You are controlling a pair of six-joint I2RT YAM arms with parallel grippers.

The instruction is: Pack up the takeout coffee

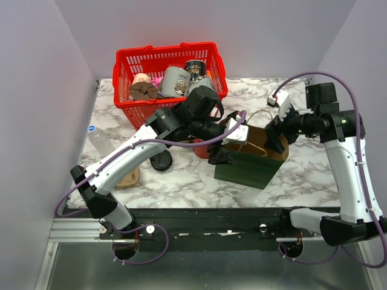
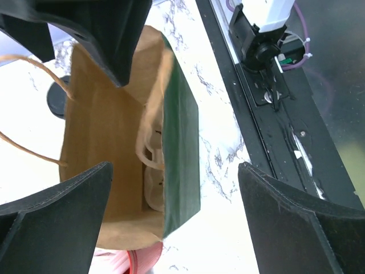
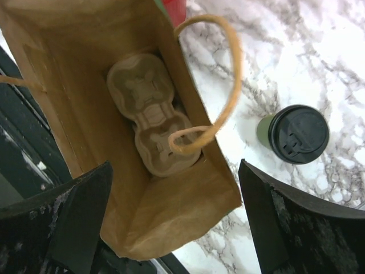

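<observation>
The takeout coffee (image 3: 296, 134), an olive-green cup under a black lid, stands upright on the marble beside the bag's long side. I cannot pick it out in the top view. The green paper bag (image 1: 254, 169) stands open, brown inside, with a moulded cup carrier (image 3: 149, 108) on its bottom. My left gripper (image 2: 174, 171) hangs open over the bag's left end (image 1: 222, 151), and the bag's green wall (image 2: 182, 142) runs between its fingers. My right gripper (image 3: 174, 171) is open above the bag's right end (image 1: 275, 138). Neither holds anything.
A red basket (image 1: 124, 63) full of cups and other items stands at the back. A red cup (image 1: 202, 151) is by the bag's left end. A black round thing (image 1: 161, 161), a clear bottle (image 1: 100, 140) and a tan object (image 1: 128, 177) lie to the left.
</observation>
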